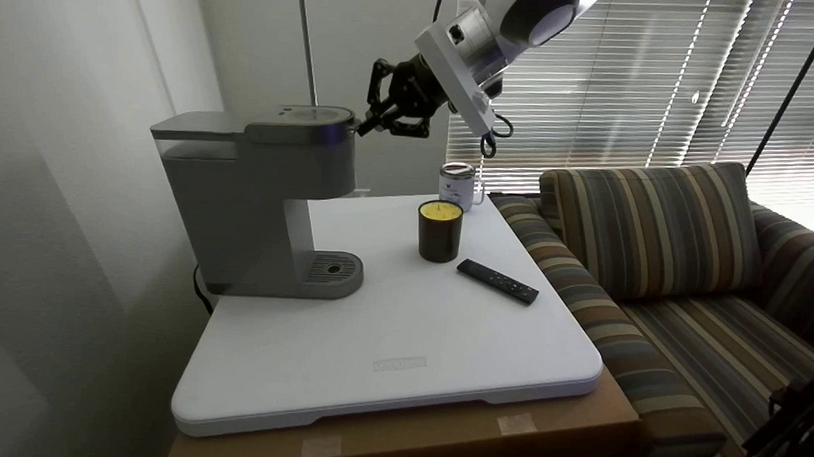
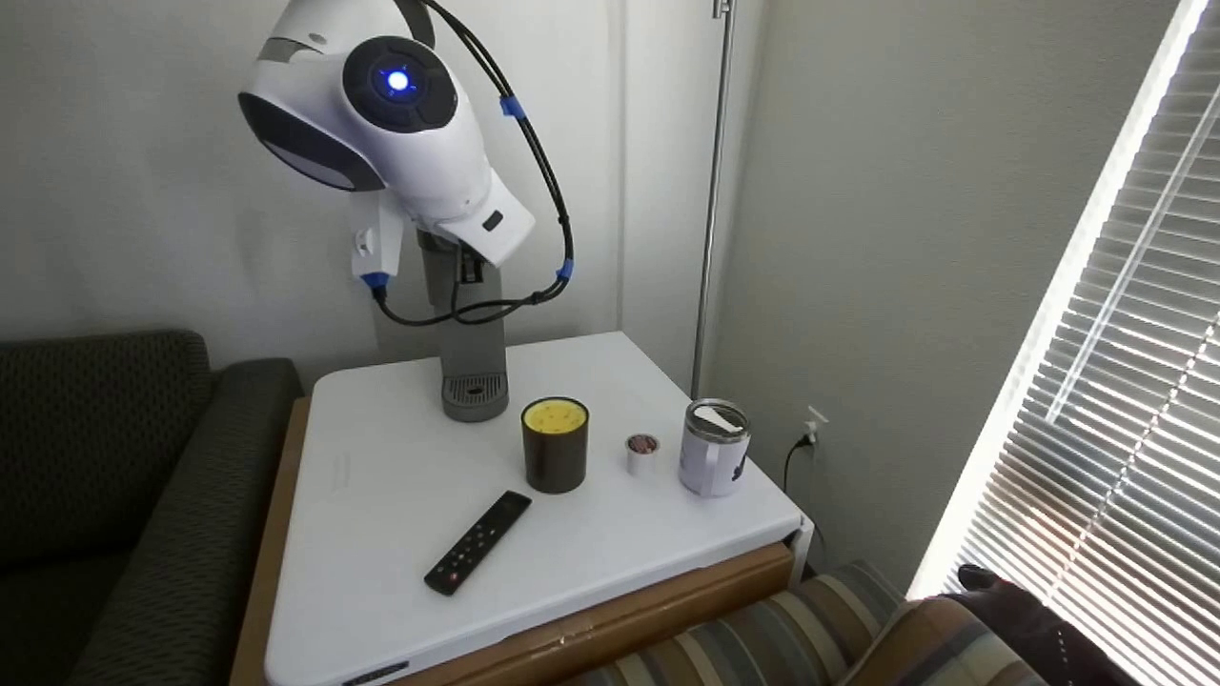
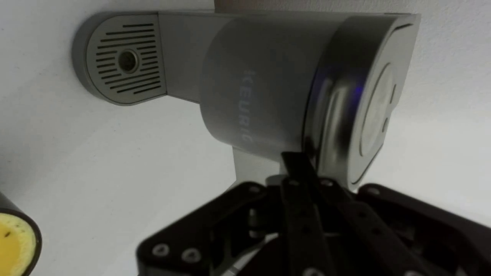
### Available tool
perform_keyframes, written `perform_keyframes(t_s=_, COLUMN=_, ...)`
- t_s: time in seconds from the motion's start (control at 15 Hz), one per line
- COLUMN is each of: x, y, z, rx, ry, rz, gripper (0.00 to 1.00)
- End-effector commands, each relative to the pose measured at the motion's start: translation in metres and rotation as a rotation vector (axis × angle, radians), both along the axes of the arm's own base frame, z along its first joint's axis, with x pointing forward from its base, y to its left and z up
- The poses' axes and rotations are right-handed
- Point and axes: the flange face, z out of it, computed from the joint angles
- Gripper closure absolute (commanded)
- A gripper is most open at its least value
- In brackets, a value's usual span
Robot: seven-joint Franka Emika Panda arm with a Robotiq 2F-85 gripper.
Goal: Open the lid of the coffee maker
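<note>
The grey coffee maker (image 1: 242,235) stands upright at the back of the white table. Its round drip base shows in an exterior view (image 2: 475,389), and its KEURIG-lettered head fills much of the wrist view (image 3: 245,88). The flat grey lid (image 1: 316,117) lies down on the head; in the wrist view its top (image 3: 378,111) is seen at a slant. My black gripper (image 1: 366,126) is shut, with nothing visible between its fingers. In the wrist view its fingertips (image 3: 299,156) overlap the seam under the lid's front edge; contact cannot be told. In an exterior view the arm hides the lid.
A dark jar with yellow contents (image 1: 439,237) stands on the white table (image 1: 402,338). A black remote (image 1: 497,282) lies near it. A lidded mug (image 2: 715,453) and a small pod (image 2: 642,457) stand farther along. A wall and a striped armchair (image 1: 654,232) flank the table.
</note>
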Motion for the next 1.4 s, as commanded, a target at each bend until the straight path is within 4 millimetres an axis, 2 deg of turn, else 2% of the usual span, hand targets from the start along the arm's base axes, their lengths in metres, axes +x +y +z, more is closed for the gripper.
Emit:
perform_keyframes(t_s=0.0, x=-0.006, y=-0.003, z=0.010, rx=0.046, ry=-0.014, rz=0.012, gripper=1.00)
perform_keyframes(t_s=0.4, x=-0.007, y=-0.003, z=0.023, rx=0.071, ry=-0.042, rz=0.021, gripper=1.00)
perform_keyframes(t_s=0.87, x=-0.009, y=-0.004, z=0.050, rx=0.096, ry=-0.092, rz=0.033, gripper=1.00)
perform_keyframes(t_s=1.33, x=-0.018, y=-0.008, z=0.042, rx=0.085, ry=-0.068, rz=0.020, gripper=1.00)
